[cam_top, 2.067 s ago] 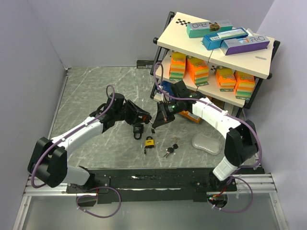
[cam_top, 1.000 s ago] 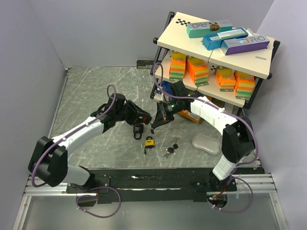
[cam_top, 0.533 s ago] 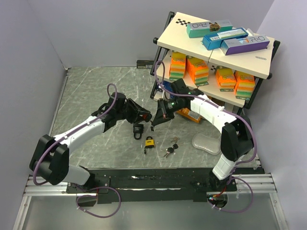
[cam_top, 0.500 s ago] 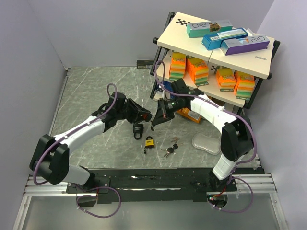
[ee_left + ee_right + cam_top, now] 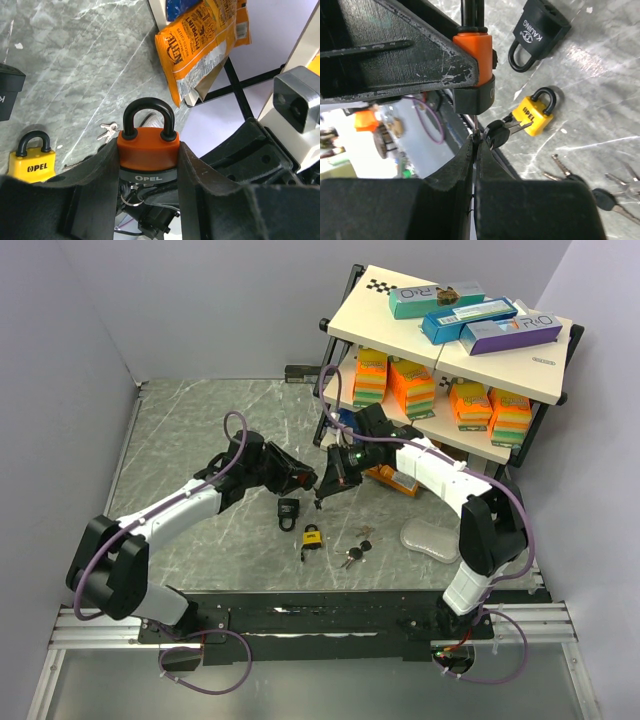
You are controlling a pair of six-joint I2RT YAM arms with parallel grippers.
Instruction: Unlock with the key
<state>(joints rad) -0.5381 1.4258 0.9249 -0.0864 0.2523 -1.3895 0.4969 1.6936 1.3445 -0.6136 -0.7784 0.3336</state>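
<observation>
Just beyond the yellow padlock, off the table, the two arms meet. The left gripper stands partly closed on the orange padlock, one finger on each side of its body. The black shackle points away from the wrist and looks closed. The right gripper is pinched tight on the key. The thin blade runs up to the orange lock's grey base, and how far in it sits cannot be told.

The yellow padlock lies flat on the table, on the near side of both grippers. A black padlock lies just beyond it to the left, and loose keys lie just to its right. A chip bag lies farther beyond it, at the foot of the shelf.
</observation>
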